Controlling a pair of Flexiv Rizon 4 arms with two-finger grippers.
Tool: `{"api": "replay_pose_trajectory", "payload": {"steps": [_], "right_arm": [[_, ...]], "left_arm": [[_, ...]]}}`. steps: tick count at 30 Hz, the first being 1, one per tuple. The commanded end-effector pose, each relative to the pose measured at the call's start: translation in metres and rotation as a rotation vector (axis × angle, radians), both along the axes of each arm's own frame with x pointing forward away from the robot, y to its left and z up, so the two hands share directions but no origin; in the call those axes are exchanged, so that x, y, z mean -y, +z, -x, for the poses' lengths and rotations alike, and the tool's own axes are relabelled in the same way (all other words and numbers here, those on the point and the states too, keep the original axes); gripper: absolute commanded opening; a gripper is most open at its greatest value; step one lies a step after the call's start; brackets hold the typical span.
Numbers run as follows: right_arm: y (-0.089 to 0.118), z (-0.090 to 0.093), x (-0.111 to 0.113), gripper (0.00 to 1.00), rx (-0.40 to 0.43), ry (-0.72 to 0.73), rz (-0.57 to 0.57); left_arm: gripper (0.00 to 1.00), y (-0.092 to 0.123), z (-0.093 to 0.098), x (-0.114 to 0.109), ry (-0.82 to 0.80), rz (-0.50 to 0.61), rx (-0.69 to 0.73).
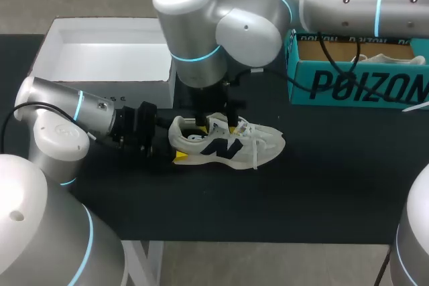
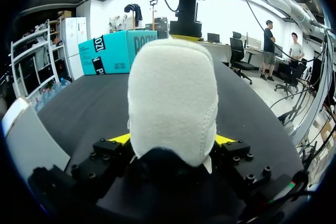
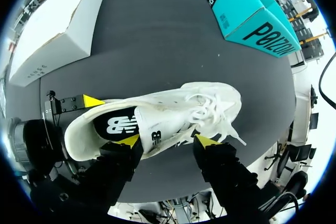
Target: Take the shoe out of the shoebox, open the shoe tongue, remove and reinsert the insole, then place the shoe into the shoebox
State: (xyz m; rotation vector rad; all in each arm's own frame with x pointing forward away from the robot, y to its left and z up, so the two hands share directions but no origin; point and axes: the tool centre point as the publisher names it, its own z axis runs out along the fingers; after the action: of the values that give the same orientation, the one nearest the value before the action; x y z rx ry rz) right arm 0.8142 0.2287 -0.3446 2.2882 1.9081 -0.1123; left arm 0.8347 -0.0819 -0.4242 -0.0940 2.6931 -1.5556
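Note:
A white sneaker (image 1: 231, 144) with a dark logo lies on its sole on the black table, toe to the right. My left gripper (image 1: 175, 151) reaches in from the left and is shut on the heel (image 2: 173, 103), one yellow tip on each side. My right gripper (image 3: 167, 141) hangs straight down over the shoe's opening, open. Its fingertips (image 3: 206, 141) straddle the tongue and upper side wall (image 3: 157, 136), just behind the laces (image 3: 210, 109). The dark insole (image 3: 113, 125) shows inside the shoe. The teal shoebox (image 1: 355, 75) stands at the back right.
A white box lid (image 1: 107, 55) lies open side up at the back left, close behind my left arm. The teal shoebox holds the other white shoe. Black table surface stretches in front of and to the right of the shoe.

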Motion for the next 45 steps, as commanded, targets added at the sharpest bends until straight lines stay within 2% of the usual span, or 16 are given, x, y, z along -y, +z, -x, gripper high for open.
{"api": "replay_pose_trajectory", "payload": {"steps": [1,2,13,16,19,23,29,32,37,45], "right_arm": [[-0.002,-0.005,0.006,0.53,-0.004,-0.009,0.011],[-0.003,-0.006,0.007,0.50,-0.003,-0.011,0.016],[0.009,-0.016,0.015,0.43,0.022,-0.030,0.027],[0.009,-0.019,0.019,0.37,0.024,-0.041,0.033],[0.009,-0.023,0.024,0.18,0.026,-0.056,0.036],[0.010,-0.027,0.029,0.00,0.027,-0.069,0.031],[0.014,-0.029,0.038,0.00,0.024,-0.082,0.018],[0.021,-0.021,0.045,0.00,0.028,-0.076,0.017],[0.027,-0.020,0.066,0.00,0.029,-0.063,0.025],[0.020,-0.026,0.093,0.00,0.023,-0.043,0.049]], "left_arm": [[0.00,-0.001,0.000,0.000,0.001,0.001,0.001],[0.00,-0.001,0.000,0.000,0.001,0.001,0.001],[0.00,-0.001,0.000,0.000,0.001,0.001,0.001],[0.00,-0.001,0.000,0.000,0.001,0.001,0.001],[0.00,-0.001,0.000,0.000,0.001,0.001,0.001],[0.00,-0.001,0.000,0.000,0.001,0.001,0.001],[0.00,-0.001,0.000,0.000,0.001,0.001,0.001],[0.00,-0.001,0.000,0.000,0.001,0.001,0.001],[0.00,-0.001,0.000,0.000,0.001,0.001,0.001],[0.00,-0.001,0.000,0.000,0.001,0.001,0.001]]}}
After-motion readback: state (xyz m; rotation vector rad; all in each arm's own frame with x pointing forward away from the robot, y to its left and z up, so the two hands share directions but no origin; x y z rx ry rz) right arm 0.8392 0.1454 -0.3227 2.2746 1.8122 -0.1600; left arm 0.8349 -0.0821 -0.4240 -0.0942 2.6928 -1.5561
